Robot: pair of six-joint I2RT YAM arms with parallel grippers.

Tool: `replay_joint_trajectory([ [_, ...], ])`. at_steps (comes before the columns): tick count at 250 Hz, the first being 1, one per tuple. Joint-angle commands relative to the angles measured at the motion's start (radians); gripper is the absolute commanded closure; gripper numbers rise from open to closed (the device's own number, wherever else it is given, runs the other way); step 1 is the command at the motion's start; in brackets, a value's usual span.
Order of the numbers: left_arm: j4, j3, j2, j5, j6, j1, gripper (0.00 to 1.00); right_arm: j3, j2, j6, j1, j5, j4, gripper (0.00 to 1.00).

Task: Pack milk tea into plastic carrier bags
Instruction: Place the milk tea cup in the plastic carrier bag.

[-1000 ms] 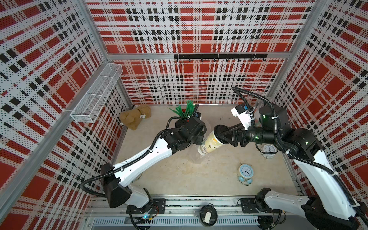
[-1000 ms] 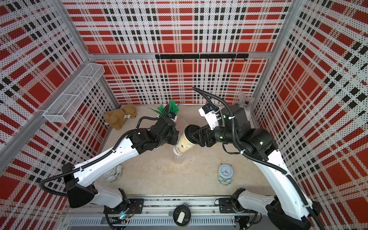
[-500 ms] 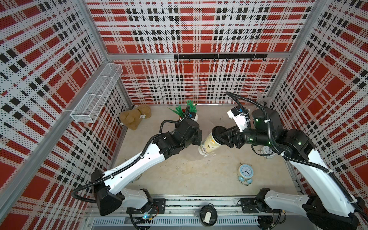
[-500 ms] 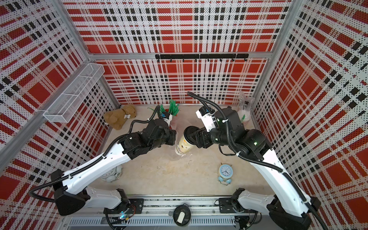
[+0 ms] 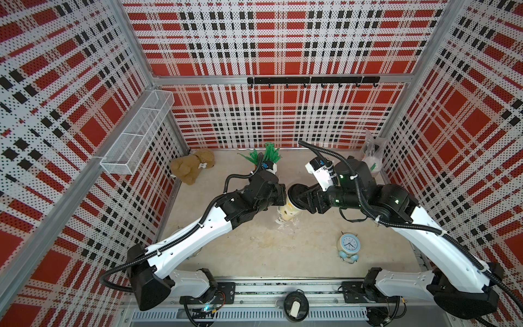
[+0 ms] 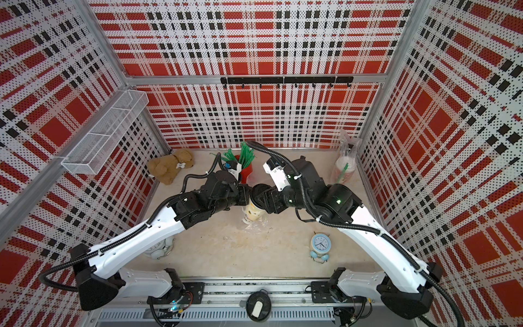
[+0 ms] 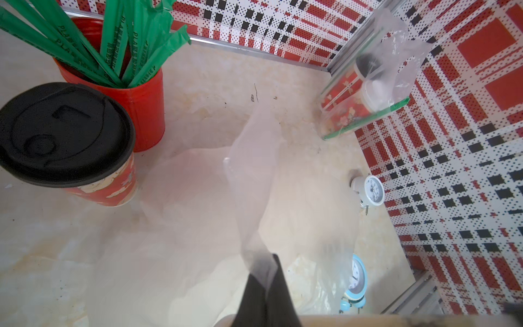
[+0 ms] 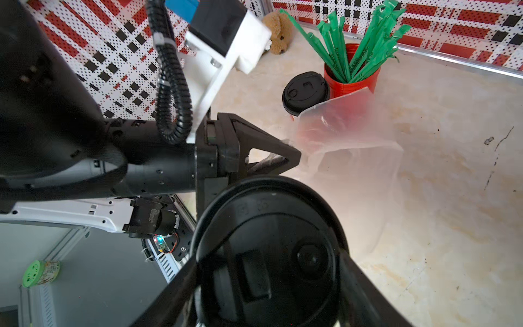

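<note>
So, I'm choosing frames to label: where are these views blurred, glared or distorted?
Left wrist view: plastic carrier bag hazy near the lens, left gripper out of focus. Right wrist view: milk tea cup lid dark and soft up close. Both top views: sharp, evenly lit, side walls splayed by a wide lens.

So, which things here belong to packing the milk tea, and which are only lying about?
Job: cup in the right pincer; clear bag in the left pincer; second black-lidded cup; packed bag in the far corner; perhaps the green straws.
Lying about: teddy bear, blue alarm clock, white clock, wire basket.
</note>
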Motion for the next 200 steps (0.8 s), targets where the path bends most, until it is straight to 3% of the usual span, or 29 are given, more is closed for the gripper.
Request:
replay_joint_trajectory([
  [1, 0.078, -0.031, -0.043, -0.001, -0.080, 0.015, 1.00, 0.014, 0.012, 0.009, 0.047, 0.085, 0.072, 0.85],
  [126, 0.300, -0.144, -0.077, -0.027, -0.287, -0.020, 1.00, 0.018, -0.025, 0.016, 0.082, 0.275, 0.093, 0.89],
  [200, 0.402, -0.181, -0.048, -0.083, -0.404, -0.072, 1.00, -0.057, -0.156, 0.055, 0.081, 0.399, 0.125, 0.90],
])
